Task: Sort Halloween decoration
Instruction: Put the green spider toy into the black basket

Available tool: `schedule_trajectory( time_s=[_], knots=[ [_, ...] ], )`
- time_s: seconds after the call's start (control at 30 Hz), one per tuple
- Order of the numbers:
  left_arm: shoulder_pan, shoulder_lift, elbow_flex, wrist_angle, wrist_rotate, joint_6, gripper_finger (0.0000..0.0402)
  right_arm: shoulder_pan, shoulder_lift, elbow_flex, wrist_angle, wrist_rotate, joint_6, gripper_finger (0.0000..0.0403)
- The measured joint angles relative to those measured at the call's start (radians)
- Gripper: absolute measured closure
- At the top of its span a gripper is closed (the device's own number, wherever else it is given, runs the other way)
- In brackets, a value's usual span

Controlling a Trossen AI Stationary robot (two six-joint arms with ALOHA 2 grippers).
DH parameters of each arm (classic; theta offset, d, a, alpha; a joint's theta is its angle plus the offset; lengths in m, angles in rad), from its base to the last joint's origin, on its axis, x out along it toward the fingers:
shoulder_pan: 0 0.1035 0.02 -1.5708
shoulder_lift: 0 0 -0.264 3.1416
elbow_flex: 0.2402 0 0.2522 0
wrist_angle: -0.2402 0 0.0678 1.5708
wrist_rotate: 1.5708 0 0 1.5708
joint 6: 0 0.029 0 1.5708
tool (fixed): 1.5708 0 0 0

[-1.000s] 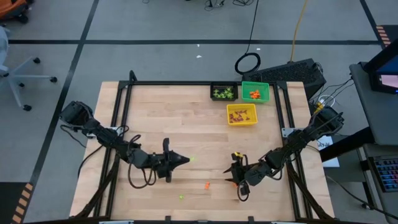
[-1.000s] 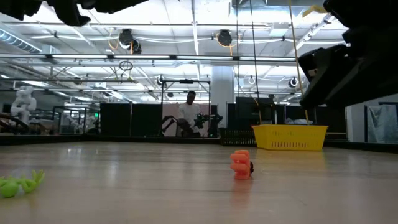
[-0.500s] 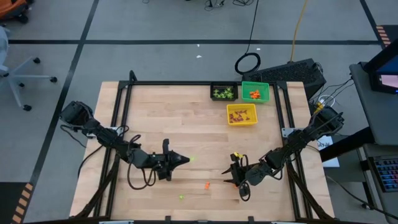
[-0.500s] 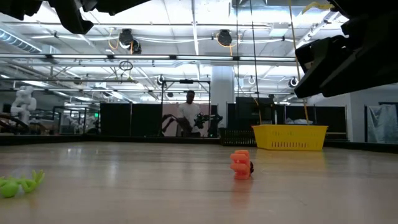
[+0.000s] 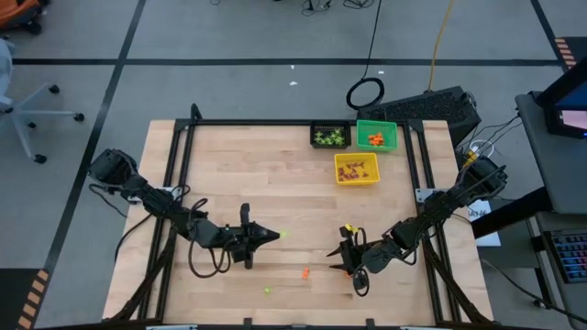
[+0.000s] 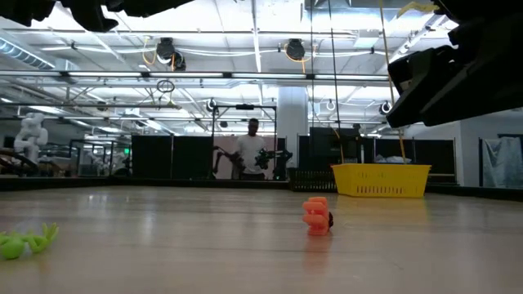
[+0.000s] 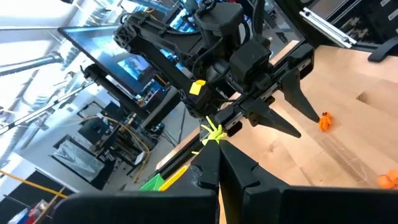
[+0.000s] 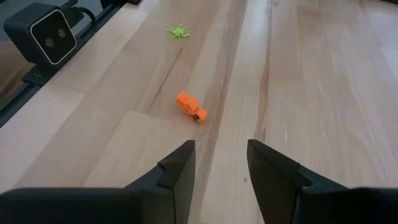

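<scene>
Right wrist view showed the right end effector (image 8: 221, 163) open, empty; the small orange trinket (image 8: 191, 106) could roll aside.

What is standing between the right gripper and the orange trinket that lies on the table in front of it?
Nothing visible. The right gripper is open, and only bare wooden table lies between its fingers and the orange trinket. The green spider lies farther off, beyond the trinket, not in the path.

Three bins (image 5: 356, 168) sit at the table's (image 5: 229, 174) far right; three trinkets (image 5: 304, 272) lie near its front.
</scene>
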Motion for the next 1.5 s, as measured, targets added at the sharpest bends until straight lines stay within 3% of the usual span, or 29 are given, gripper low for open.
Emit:
schedule_trajectory(
  time_s=[0.5,0.77,1.07,1.37,1.5],
  knots=[
    [0.0,0.0,0.0,0.01,0.0,-0.224,0.0402,-0.002,0.0,0.0,0.061,0.001,-0.033,0.0271],
    [0.001,0.0,0.0,0.094,0.0,-0.367,0.0402,-0.003,0.0,0.0,0.06,0.053,-0.034,0.0271],
    [0.003,0.0,0.0,0.115,0.0,-0.428,0.0402,-0.003,0.0,0.0,0.059,0.053,-0.033,0.0271],
    [0.051,0.0,0.0,0.115,-0.001,-0.652,0.0402,-0.003,0.0,0.0,0.059,0.053,-0.033,0.0271],
    [0.073,0.0,0.0,0.108,-0.003,-0.683,0.0402,-0.003,0.0,0.0,0.059,0.053,-0.033,0.0271]
  ],
)
